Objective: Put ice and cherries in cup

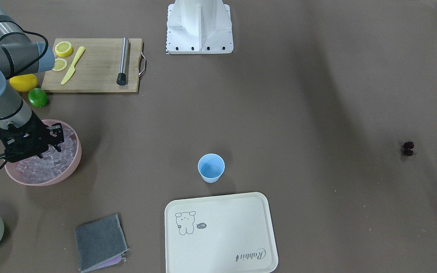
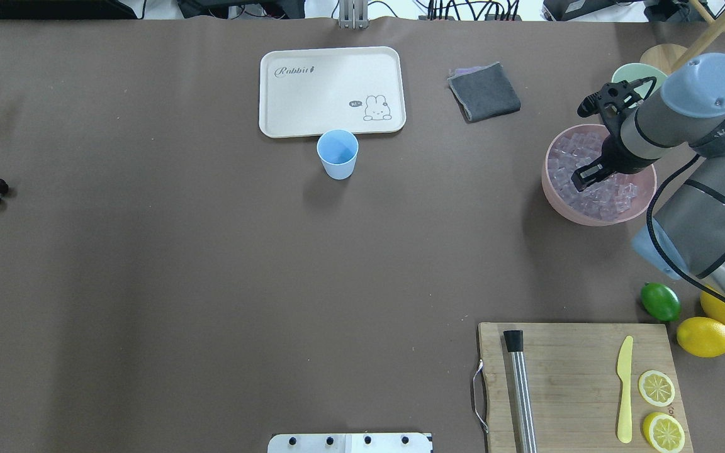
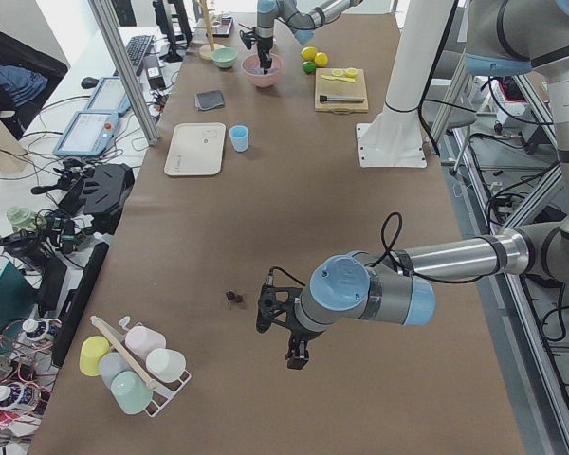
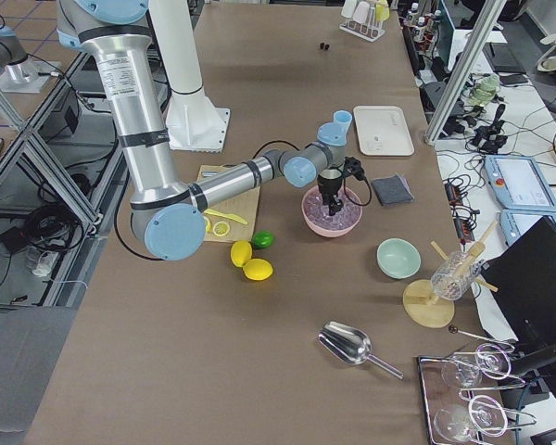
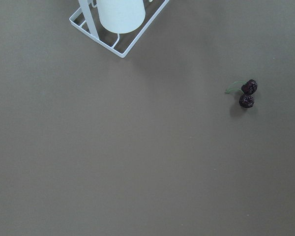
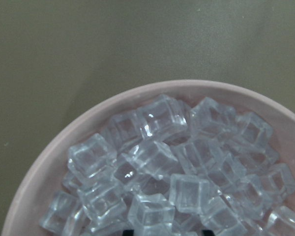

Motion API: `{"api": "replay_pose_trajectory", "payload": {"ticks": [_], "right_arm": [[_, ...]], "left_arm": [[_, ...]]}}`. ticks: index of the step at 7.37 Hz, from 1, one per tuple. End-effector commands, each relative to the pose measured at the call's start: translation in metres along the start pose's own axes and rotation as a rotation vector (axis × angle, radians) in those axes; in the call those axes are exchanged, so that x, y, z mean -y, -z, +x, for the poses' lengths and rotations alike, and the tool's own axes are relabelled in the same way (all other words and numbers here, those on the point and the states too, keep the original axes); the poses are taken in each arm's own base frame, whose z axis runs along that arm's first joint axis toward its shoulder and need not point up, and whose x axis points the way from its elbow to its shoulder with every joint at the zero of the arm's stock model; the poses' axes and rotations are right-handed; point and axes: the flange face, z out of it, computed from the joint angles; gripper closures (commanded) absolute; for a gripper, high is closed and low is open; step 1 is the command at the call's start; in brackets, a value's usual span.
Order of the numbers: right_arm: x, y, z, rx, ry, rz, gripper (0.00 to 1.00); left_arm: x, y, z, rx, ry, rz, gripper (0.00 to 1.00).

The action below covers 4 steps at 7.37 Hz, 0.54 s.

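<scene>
Brown table (image 2: 211, 283) carries everything. Wooden cutting board (image 2: 564, 377) sits at the robot's near right w/ lemon slices, a yellow knife and a steel muddler on it. Cream tray (image 2: 312, 94) lies at the far centre. Pink bowl (image 2: 551, 189) is on the robot's right, heaped w/ ice (image 6: 152, 162).

Right gripper (image 2: 583, 182) points down into the bowl. Its two dark tips just show at the wrist view's bottom edge. They are spread apart among the top cubes and grasp nothing.

Cup (image 2: 337, 154) stands upright, touching or just beside the tray's near edge, well apart from the bowl.

Left gripper (image 3: 283, 336) hovers over the table's far-left end, near the cherries (image 5: 248, 94). It shows in the side view only, so spread or closed can't be told. The cherries lie as a joined pair on bare table, well apart from the cup.
</scene>
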Motion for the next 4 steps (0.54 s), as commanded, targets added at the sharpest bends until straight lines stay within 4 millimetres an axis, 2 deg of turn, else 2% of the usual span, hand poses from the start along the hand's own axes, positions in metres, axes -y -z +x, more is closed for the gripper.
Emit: {"api": "replay_pose_trajectory", "payload": {"ticks": [1, 2, 3, 4], "right_arm": [[0.004, 0.015, -0.003, 0.012, 0.006, 0.017, 0.73], [0.008, 0.024, 0.005, 0.015, -0.01, 0.024, 0.73], [0.01, 0.043, 0.007, 0.03, -0.028, 0.022, 0.73], [0.01, 0.049, 0.005, 0.023, -0.031, 0.017, 0.73]], "left_arm": [[0.0, 0.001, 0.001, 0.0, 0.0, 0.002, 0.02], [0.0, 0.0, 0.0, 0.0, 0.001, 0.001, 0.02], [0.0, -0.001, -0.001, 0.0, 0.001, -0.001, 0.02], [0.0, 0.0, 0.0, 0.0, 0.002, 0.0, 0.02]]}}
